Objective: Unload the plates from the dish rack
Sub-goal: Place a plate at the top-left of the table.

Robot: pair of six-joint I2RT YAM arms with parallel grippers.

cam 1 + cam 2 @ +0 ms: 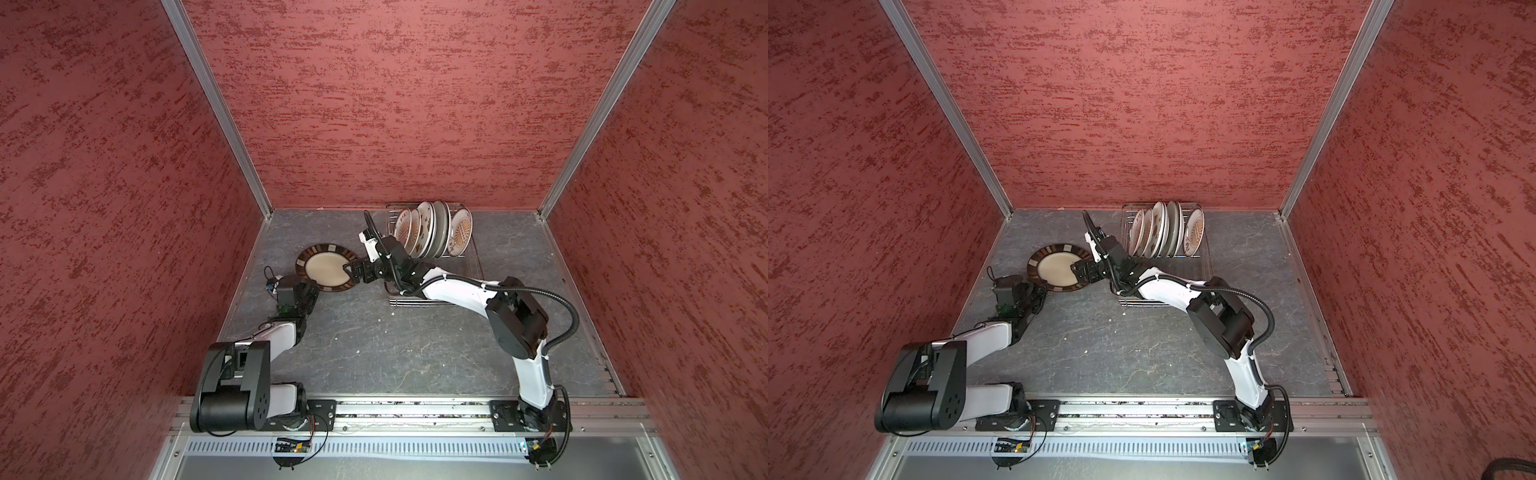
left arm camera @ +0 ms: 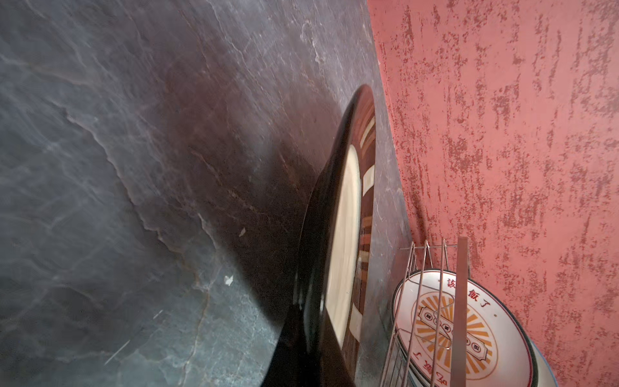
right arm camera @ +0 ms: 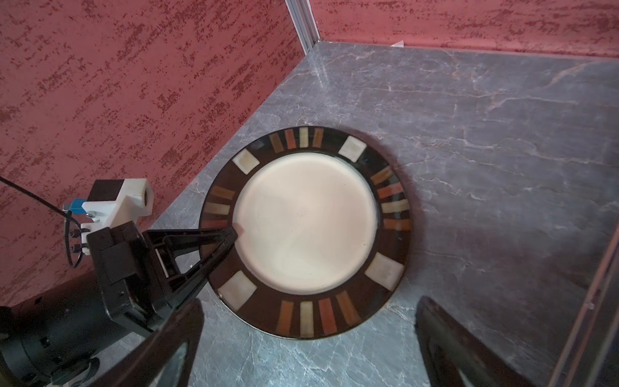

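Left gripper point(image 3: 232, 234): pinched shut on dark rim of brown-rimmed plate point(image 3: 304, 228), on the side toward left wall. Right gripper point(image 1: 350, 269): jaws spread wide, poised over opposite rim, holding nothing. Plate out of dish rack point(image 1: 419, 301), over grey table point(image 1: 374, 340), just left of rack; lying flat or slightly raised, cannot tell. Other plates point(image 1: 428, 228) upright between prongs at rack's far end, near back wall.

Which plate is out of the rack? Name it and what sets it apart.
The brown-rimmed plate: face up beside the dish rack, left gripper shut on its rim. The other plates stand on edge in the rack.
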